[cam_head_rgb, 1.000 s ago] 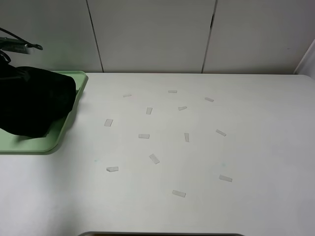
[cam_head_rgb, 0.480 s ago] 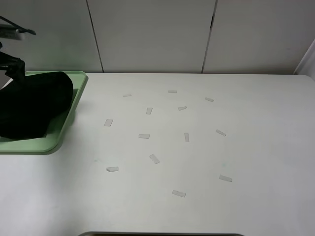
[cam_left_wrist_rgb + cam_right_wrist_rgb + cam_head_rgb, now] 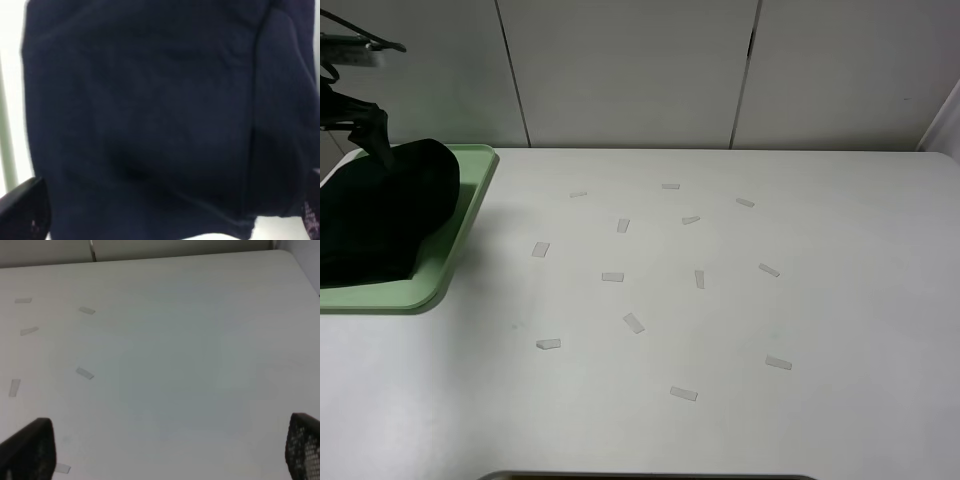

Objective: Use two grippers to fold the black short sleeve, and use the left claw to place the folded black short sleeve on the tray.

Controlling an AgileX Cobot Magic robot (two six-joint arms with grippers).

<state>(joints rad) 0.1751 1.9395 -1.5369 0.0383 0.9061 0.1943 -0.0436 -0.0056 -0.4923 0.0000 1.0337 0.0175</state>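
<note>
Black short sleeve [image 3: 375,215]: folded dark bundle lying on the green tray [image 3: 450,255] at the table's far left; its left part is cut off by the frame edge
Left gripper [image 3: 370,125]: above the shirt's back edge, mostly out of frame; fingers spread wide at the wrist view's corners, grasping nothing
Left wrist view: filled by blurred dark cloth [image 3: 150,115]; folds hard to read
Right gripper [image 3: 165,450]: only two fingertips visible, parted, empty, over bare table [image 3: 175,340]
Tape strips [image 3: 612,277]: scattered on the white tabletop, well apart from the tray
</note>
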